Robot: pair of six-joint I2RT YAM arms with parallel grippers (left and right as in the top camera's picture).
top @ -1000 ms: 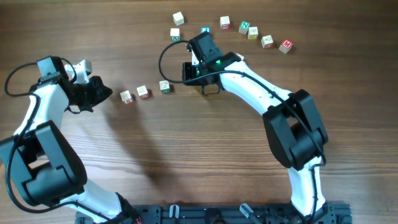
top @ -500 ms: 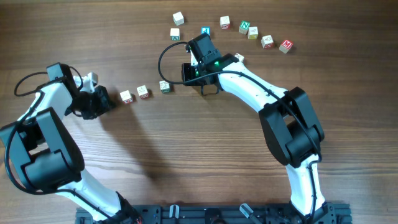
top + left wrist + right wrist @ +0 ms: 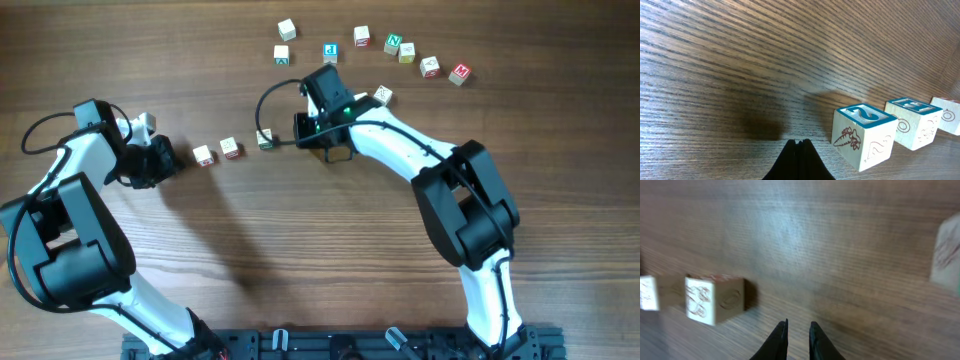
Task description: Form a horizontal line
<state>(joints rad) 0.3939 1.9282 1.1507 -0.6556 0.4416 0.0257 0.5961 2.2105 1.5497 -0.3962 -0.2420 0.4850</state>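
My left pincer (image 3: pixel 799 147) is clenched on nothing, its tips low over the worktop (image 3: pixel 300 250) just left of the horizontal line (image 3: pixel 230 148). That arm folds in from the left edge. My right pincer (image 3: pixel 797 332) shows a slim gap and is empty, near the row's right-end cube (image 3: pixel 714 299), with that arm stretched across from the right. The row's three cubes sit slightly apart and climb a little rightward. Loose cubes (image 3: pixel 362 37) arc along the far side of the brown wood.

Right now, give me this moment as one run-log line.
row of three pale wooden letter cubes: gapped | left end effector: shut, empty, near one end | right end effector: barely open, empty, near other end
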